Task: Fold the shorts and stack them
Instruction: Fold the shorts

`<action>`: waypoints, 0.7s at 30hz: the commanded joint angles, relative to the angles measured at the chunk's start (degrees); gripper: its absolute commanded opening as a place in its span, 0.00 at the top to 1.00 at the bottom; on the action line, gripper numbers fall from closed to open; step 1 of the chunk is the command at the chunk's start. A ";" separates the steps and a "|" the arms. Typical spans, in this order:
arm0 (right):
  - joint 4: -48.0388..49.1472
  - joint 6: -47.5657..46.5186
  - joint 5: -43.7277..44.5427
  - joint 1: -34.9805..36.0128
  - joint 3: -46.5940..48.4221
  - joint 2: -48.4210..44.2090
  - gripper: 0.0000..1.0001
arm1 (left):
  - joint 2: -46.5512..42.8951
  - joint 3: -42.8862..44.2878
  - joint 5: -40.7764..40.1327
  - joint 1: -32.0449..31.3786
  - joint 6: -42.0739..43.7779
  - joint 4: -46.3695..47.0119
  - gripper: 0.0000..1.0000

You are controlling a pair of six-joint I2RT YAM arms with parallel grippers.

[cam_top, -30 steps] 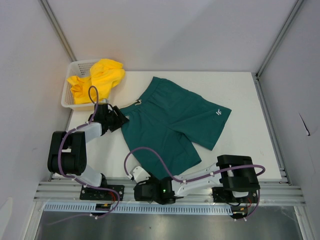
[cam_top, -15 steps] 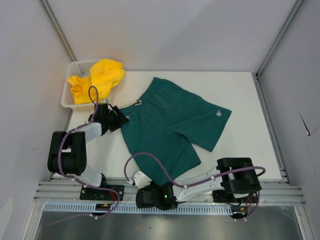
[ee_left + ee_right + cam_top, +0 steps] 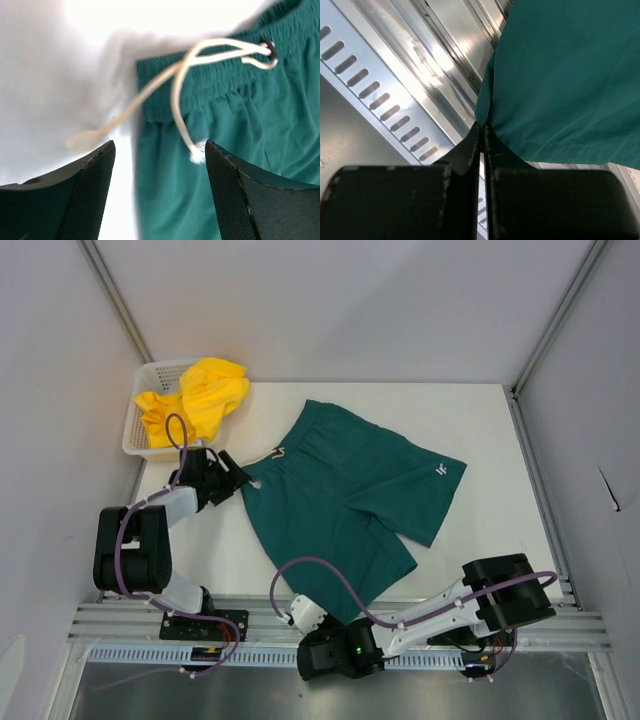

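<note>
1. 2 pairs of shorts are in view. At the far left, the yellow shorts (image 3: 205,390) lie bunched in the white basket (image 3: 133,435), spilling over its right rim, untouched by either arm.

2. Just right of the basket, the left gripper (image 3: 229,475) hovers at the waistband corner of the green shorts (image 3: 350,490). Its wrist view shows the jaws apart with nothing between them, the white drawstring (image 3: 185,85) lying loose across the waistband and onto the table (image 3: 480,420) below.

3. In the middle, the green shorts are spread mostly flat on the table, waistband toward the left rear, 1 leg reaching right with a small white logo (image 3: 440,469) near its hem, the other leg running down to the near edge.

4. At the bottom, right of centre, the right gripper (image 3: 318,612) sits over the aluminium rail (image 3: 395,70). Its fingers are pressed together, and the wrist view shows them pinching the hem corner of the near leg of the green shorts.

5. Judged from this, the step in hand is laying out and gripping the green pair for its 1st fold; no fold is made, and stacking is not begun.

6. The next move likely calls for the left gripper to descend and close on the waistband corner, taking cloth rather than only drawstring, so both arms can lift 1 side together. The risk is the hem slipping from the thin right-hand pinch.
</note>
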 commanded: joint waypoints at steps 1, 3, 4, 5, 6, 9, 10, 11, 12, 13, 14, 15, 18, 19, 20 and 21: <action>-1.30 3.31 3.43 0.98 -0.93 -2.69 1.00 | -1.79 -0.66 0.63 1.40 0.15 0.88 0.25; -1.22 3.48 3.70 1.16 -1.46 -3.30 1.00 | -1.70 -1.01 0.63 1.75 0.15 1.14 0.26; -0.69 3.40 3.61 1.16 -1.72 -3.66 1.00 | -1.79 -1.18 0.63 2.37 -0.02 1.84 0.27; -0.25 3.31 3.52 1.16 -1.99 -3.92 1.00 | -1.88 -1.97 1.15 2.63 -0.20 2.46 0.31; 0.10 3.39 3.35 1.33 -2.43 -4.45 1.00 | -1.79 -2.15 1.68 2.90 -0.38 3.07 0.33; 1.07 3.31 3.35 1.69 -3.30 -5.15 1.00 | -1.09 -2.94 3.70 3.51 -1.08 5.45 0.36; 1.33 3.31 3.35 1.86 -3.40 -5.33 1.00 | -0.39 -3.12 4.14 3.60 -1.52 6.76 0.37; 1.33 3.31 3.26 1.95 -3.48 -5.33 1.00 | -0.04 -2.95 4.49 3.60 -1.69 7.12 0.37; 1.42 3.13 3.17 2.13 -3.57 -5.42 1.00 | 0.40 -2.86 4.76 3.60 -1.87 7.47 0.37; 1.51 3.13 3.17 2.56 -3.57 -5.51 1.00 | 1.36 -2.60 4.76 3.60 -2.22 7.99 0.38; 1.51 3.04 3.17 2.74 -3.57 -5.51 1.00 | 1.81 -2.59 4.76 3.60 -2.57 8.44 0.39; 1.51 2.87 3.08 2.92 -3.57 -5.51 1.00 | 2.25 -2.68 5.19 3.69 -2.84 9.05 0.39; 1.86 2.60 2.82 3.27 -3.48 -5.42 1.00 | 4.18 -2.59 6.16 3.69 -4.15 11.95 0.40; 1.86 2.52 2.73 3.36 -3.48 -5.42 1.00 | 5.32 -2.24 6.60 3.69 -4.59 12.74 0.40; 1.95 2.52 2.64 3.53 -3.40 -5.42 1.00 | 5.85 -2.24 6.95 3.69 -4.68 13.09 0.41; 2.03 2.52 2.73 3.53 -3.40 -5.42 1.00 | 6.38 -1.89 7.22 3.69 -4.68 13.18 0.42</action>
